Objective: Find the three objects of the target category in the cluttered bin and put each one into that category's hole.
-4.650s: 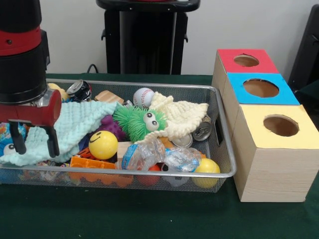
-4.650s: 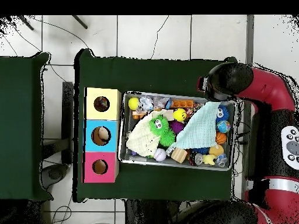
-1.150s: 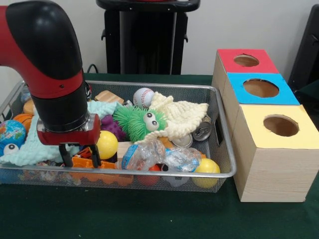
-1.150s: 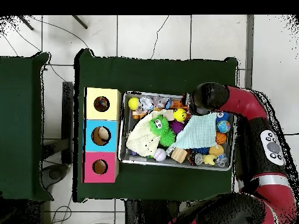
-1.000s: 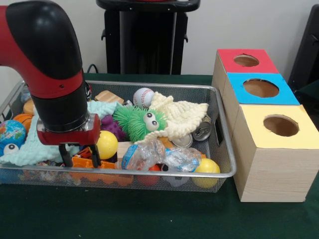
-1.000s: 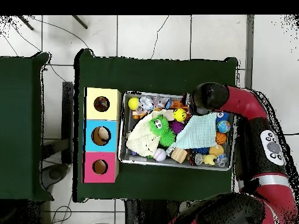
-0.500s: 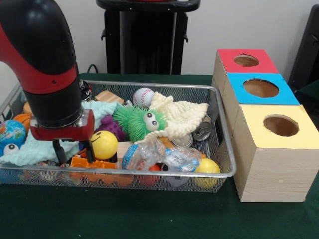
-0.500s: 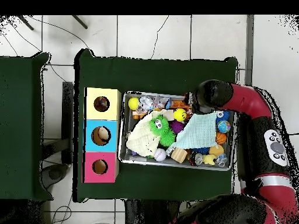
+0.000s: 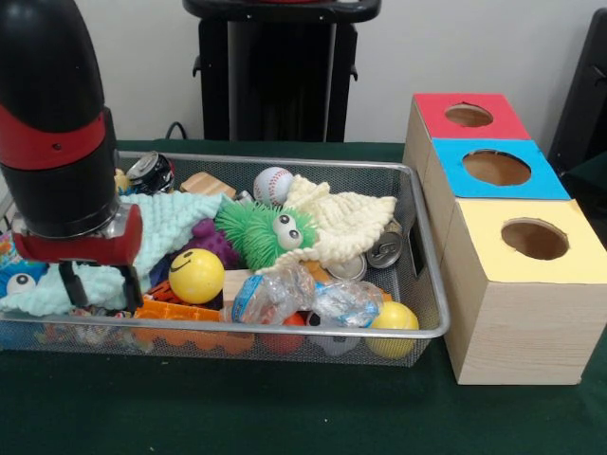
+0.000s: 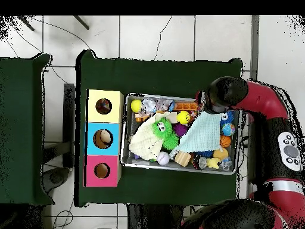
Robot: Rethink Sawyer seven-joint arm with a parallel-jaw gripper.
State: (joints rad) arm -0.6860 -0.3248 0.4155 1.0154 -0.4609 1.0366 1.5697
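Observation:
A wire mesh bin (image 9: 313, 164) holds a jumble of toys. My gripper (image 9: 98, 287) hangs open at the bin's left end, its fingers (image 9: 68, 284) low over a pale blue cloth (image 9: 161, 223) and empty. Right of it lie an orange block (image 9: 175, 311) and a yellow smiley ball (image 9: 196, 275). Farther right are a green fuzzy toy (image 9: 261, 232), a baseball (image 9: 273, 185) and a cream cloth (image 9: 346, 223). Three boxes with holes stand to the right: red (image 9: 469, 116), blue (image 9: 498, 168), yellow (image 9: 534, 239). In the overhead view the arm (image 10: 226, 94) hides the gripper.
A crushed plastic bottle (image 9: 294, 296) and a yellow ball (image 9: 394, 318) lie at the bin's front. Cans sit at the back left (image 9: 152, 172) and right (image 9: 385, 249). A globe ball (image 10: 227, 129) lies beside the cloth. The bin (image 10: 124, 134) sits beside the boxes (image 10: 103, 138).
The gripper has come down a little and swung right in the front view, toward the orange block and smiley ball, ending over the blue cloth. It stays open.

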